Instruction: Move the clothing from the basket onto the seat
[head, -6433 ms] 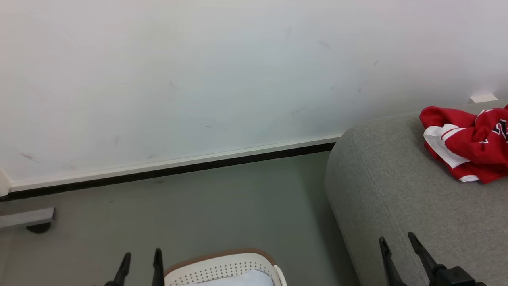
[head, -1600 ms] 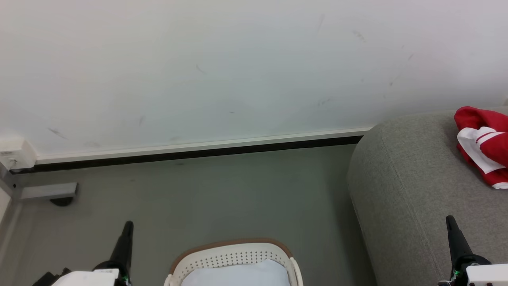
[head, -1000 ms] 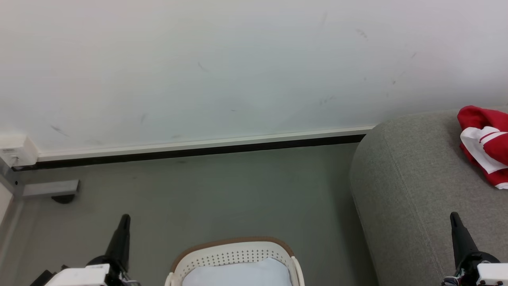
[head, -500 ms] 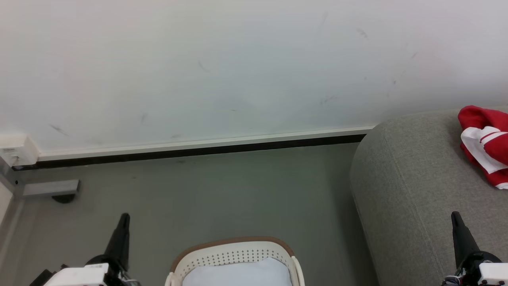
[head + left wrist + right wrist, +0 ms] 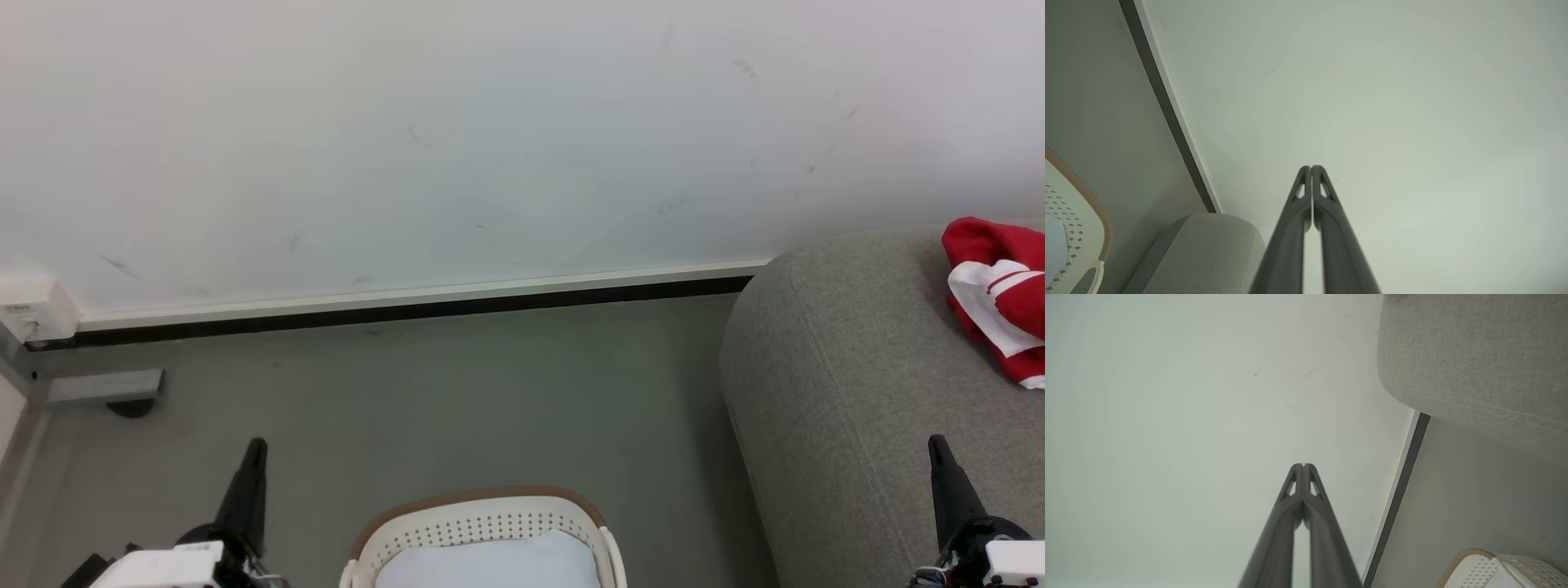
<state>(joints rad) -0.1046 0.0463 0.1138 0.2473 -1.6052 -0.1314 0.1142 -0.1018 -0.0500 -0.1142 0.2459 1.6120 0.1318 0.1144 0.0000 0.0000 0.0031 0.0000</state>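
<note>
The clothing (image 5: pixel 992 298) is laid crumpled on the seat (image 5: pixel 841 392), at the right edge of the head view. Its visible part is elongated from upper left to lower right. The basket (image 5: pixel 478 496) is set on the floor (image 5: pixel 457 392). The left gripper (image 5: pixel 1310 167) and the right gripper (image 5: pixel 1303 465) are fully closed, with nothing held.

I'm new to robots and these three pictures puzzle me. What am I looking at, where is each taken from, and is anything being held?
It is a wheeled robot with two arms. The wide picture comes from its head camera; the other two come from cameras on its wrists, looking along each arm's two dark fingers. The left tool and right tool are both shut and hold nothing. On the floor stands a cream basket; red clothing lies on the grey seat.
</note>
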